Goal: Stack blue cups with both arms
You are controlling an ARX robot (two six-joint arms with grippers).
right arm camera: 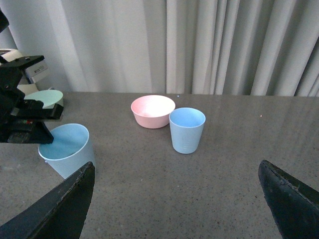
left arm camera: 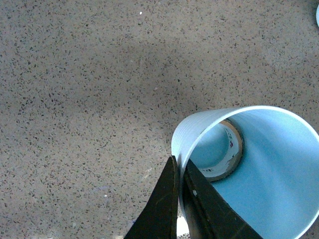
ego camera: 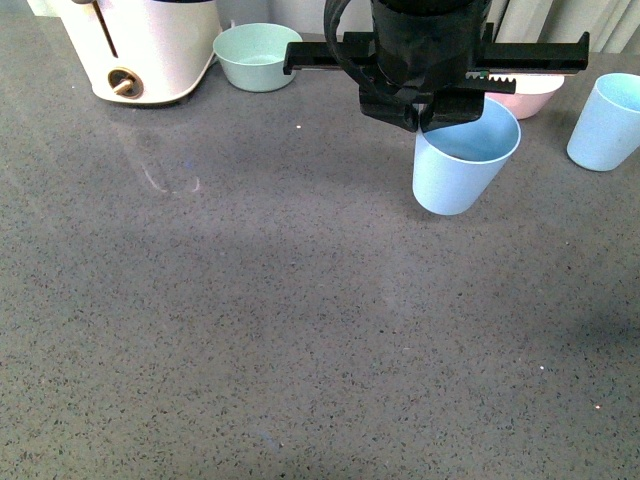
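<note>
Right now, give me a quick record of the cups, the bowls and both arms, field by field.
held blue cup: tilted, rim pinched by left gripper, jaws shut
second blue cup: upright, free, beside the pink bowl
right gripper: jaws open, empty
mint-green bowl: at the back, beside white appliance

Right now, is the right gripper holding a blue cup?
No: the right gripper is spread wide with nothing between its fingers, and the free blue cup stands apart from it, beside the pink bowl.
</note>
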